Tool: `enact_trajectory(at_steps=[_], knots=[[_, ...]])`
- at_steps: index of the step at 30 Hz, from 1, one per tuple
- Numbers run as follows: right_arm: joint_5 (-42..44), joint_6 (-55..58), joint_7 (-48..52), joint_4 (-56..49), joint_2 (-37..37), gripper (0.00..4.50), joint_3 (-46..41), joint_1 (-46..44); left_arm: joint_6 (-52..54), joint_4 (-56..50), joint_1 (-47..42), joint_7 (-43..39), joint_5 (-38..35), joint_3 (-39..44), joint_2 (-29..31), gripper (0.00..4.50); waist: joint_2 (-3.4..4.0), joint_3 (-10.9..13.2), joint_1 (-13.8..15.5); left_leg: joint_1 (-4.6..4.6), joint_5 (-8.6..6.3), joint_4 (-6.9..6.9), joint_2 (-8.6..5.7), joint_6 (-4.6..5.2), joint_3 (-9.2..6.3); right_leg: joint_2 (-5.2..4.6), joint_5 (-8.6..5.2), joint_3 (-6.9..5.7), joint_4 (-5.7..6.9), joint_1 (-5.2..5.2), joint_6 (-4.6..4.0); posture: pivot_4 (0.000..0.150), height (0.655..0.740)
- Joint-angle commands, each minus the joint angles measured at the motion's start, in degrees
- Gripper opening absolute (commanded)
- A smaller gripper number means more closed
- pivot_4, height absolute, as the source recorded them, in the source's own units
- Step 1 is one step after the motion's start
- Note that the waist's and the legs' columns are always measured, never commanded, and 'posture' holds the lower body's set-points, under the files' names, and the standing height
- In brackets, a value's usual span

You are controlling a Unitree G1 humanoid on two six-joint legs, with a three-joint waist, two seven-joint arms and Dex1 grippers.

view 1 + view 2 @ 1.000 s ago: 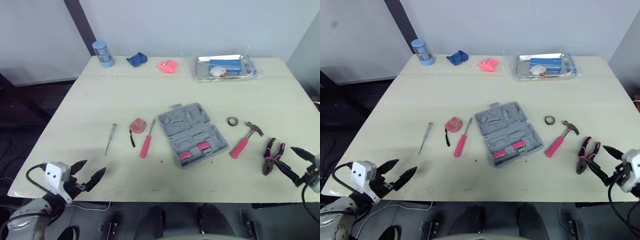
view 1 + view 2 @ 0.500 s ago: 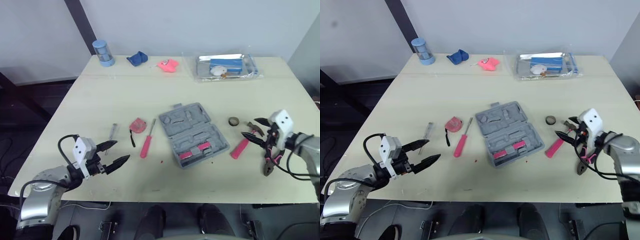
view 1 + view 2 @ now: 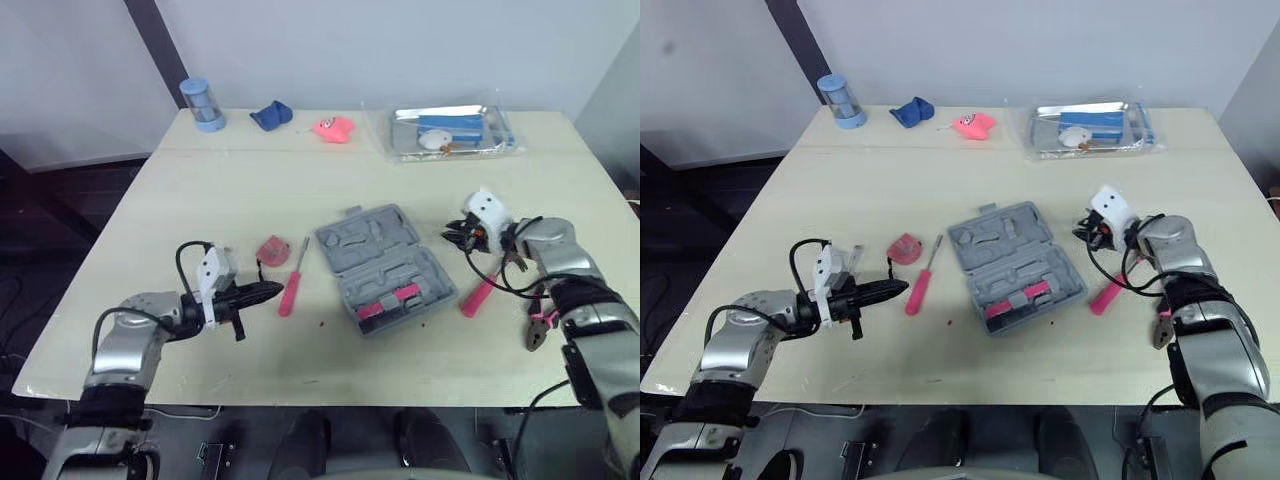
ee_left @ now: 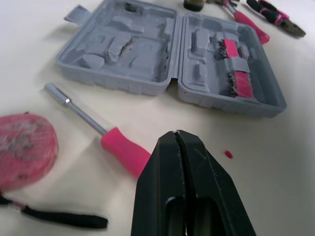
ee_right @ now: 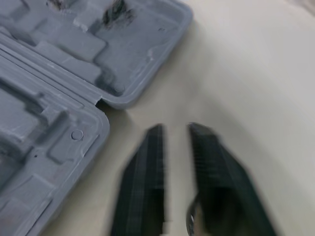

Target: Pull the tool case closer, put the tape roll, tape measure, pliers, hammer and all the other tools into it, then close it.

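Grey tool case (image 3: 385,268) lying open in the frame centre. Just left of it, pink screwdriver (image 3: 294,282) and pink tape measure (image 3: 274,250). Left gripper (image 3: 268,291) pressed closed, empty, tip just beside the screwdriver handle. Right gripper (image 3: 458,232) near the case's right edge, fingers narrowly apart, holding nothing. Hammer (image 3: 478,292) and pliers (image 3: 534,336) further right.

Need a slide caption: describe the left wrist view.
Shut black left gripper poised by a pink-handled screwdriver, between a round pink tape measure and the open grey plastic tool case.
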Motion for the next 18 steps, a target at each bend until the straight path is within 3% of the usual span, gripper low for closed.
enact_trajectory(at_steps=[1,18], knots=[[-1.65,-2.69,-0.87,3.76,1.12,0.11,0.13,-3.08,0.96,1.02,-2.06,-1.74,0.83,-1.97,-0.6,0.0,0.0,0.0,-0.49,-0.01,0.0,0.0,0.0,0.0,0.0,0.0,0.0,0.0,0.0,-0.01,0.0,0.15,0.74],[-6.07,-7.4,-2.39,11.0,7.43,0.11,0.43,-6.26,0.52,6.38,-7.81,-0.82,5.98,-6.16,-4.14,0.0,0.01,0.0,-2.34,-0.01,0.08,0.01,-0.01,-0.11,-0.03,0.02,0.01,0.06,0.15,-0.12,-0.01,0.15,0.74]])
